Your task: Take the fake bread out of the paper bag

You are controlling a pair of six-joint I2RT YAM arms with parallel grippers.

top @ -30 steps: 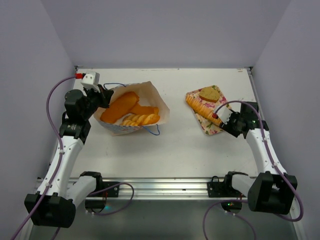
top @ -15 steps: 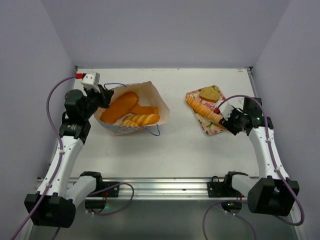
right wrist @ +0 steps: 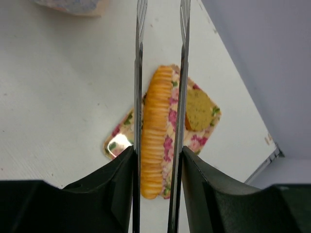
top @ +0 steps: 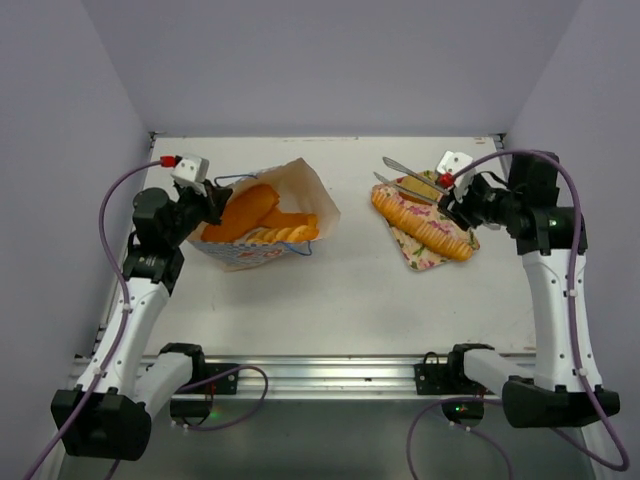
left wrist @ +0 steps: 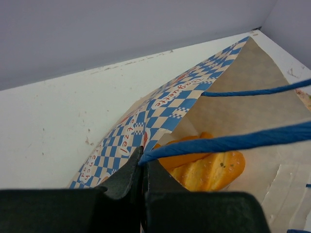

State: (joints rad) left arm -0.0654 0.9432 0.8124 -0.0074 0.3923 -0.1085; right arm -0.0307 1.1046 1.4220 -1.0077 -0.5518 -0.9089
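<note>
The paper bag (top: 300,190) lies on its side at the left, mouth open. Several golden fake breads (top: 248,212) lie inside it. My left gripper (top: 213,200) is shut on the bag's blue cord handle (left wrist: 218,143) at the mouth rim, and a ridged loaf (left wrist: 209,170) shows just inside the bag (left wrist: 160,107). My right gripper (top: 447,197) holds metal tongs (top: 403,176), their arms apart and empty, above the pink floral tray (top: 415,255). A long ridged loaf (top: 420,225) and a tan bun (right wrist: 197,109) lie on that tray (right wrist: 116,141).
The tongs' two thin arms (right wrist: 139,73) reach out over the loaf (right wrist: 154,131) toward the table's middle. Grey walls close in the table on three sides. A metal rail runs along the near edge (top: 320,372).
My right arm has risen and drawn back from the tray's near end, the tongs now pointing left above the tray. The loaf stays on the tray. My left gripper still holds the bag handle.
</note>
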